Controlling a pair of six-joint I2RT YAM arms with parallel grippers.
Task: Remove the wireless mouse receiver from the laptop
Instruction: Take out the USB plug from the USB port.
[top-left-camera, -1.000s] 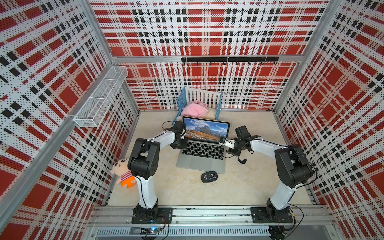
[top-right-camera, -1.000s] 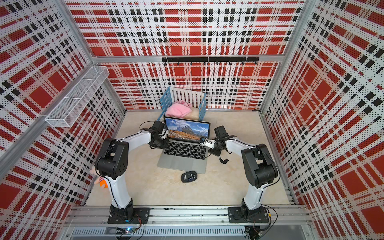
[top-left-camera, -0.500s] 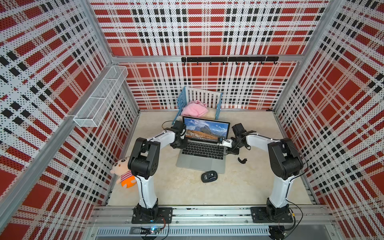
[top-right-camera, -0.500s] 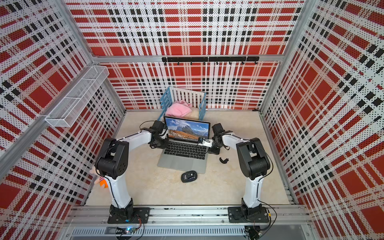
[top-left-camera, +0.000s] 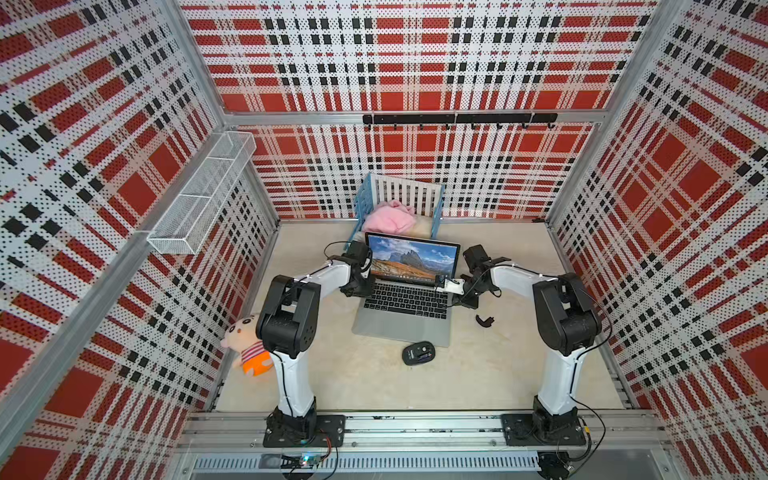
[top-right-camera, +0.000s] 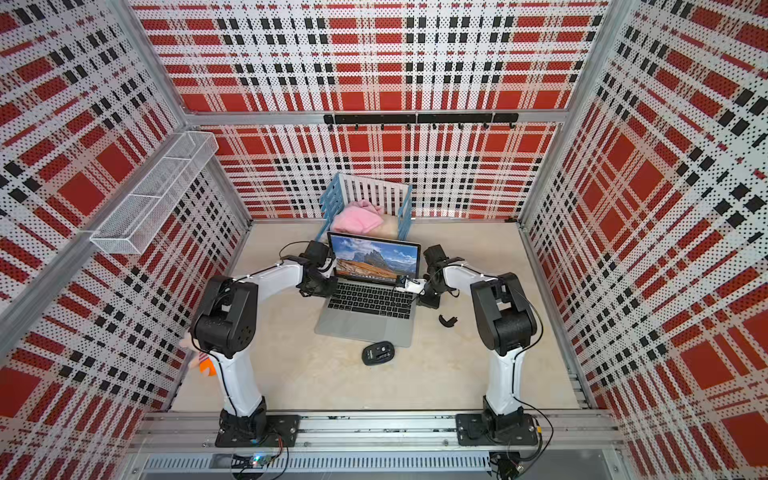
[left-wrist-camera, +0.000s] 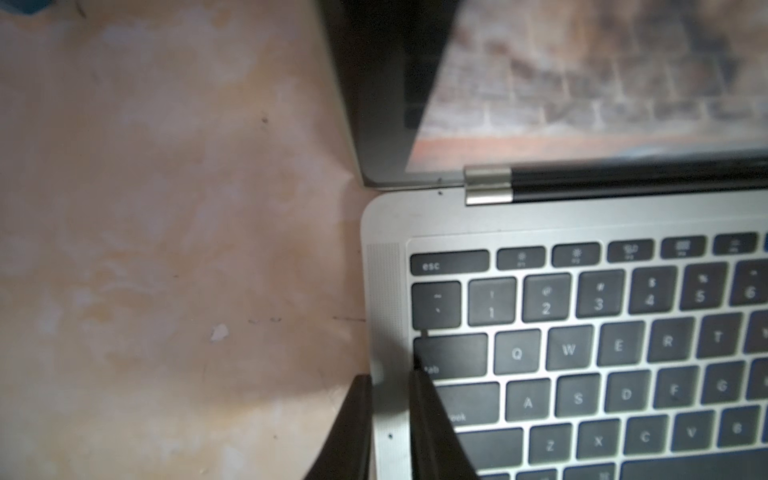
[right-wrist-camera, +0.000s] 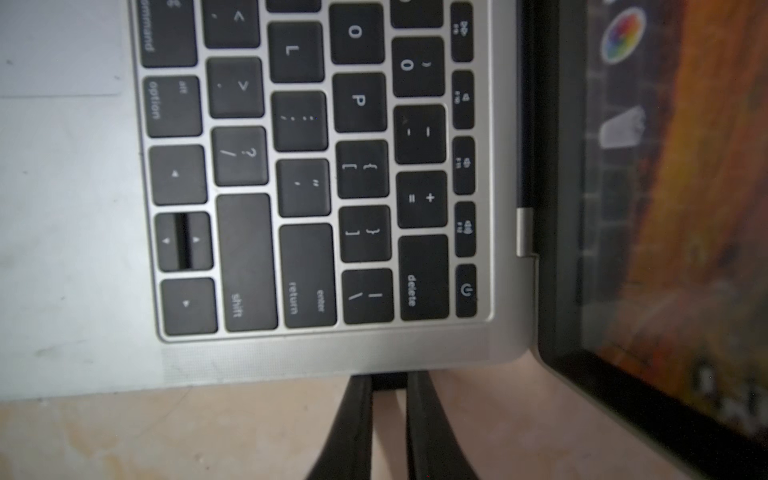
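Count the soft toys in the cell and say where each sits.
2. A pink plush lies in the small crib behind the laptop. A doll in an orange outfit lies by the left wall, beside the left arm. More may be hidden.

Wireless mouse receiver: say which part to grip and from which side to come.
Pinch the wireless mouse receiver across the two flanks of its short black stub. Come down from above at the laptop's side edge by the return key, since the stub sticks straight out there. The right hand brackets it from above.

Mouse (top-left-camera: 418, 353) before laptop (top-left-camera: 401, 322), crib (top-left-camera: 399, 199) behind it
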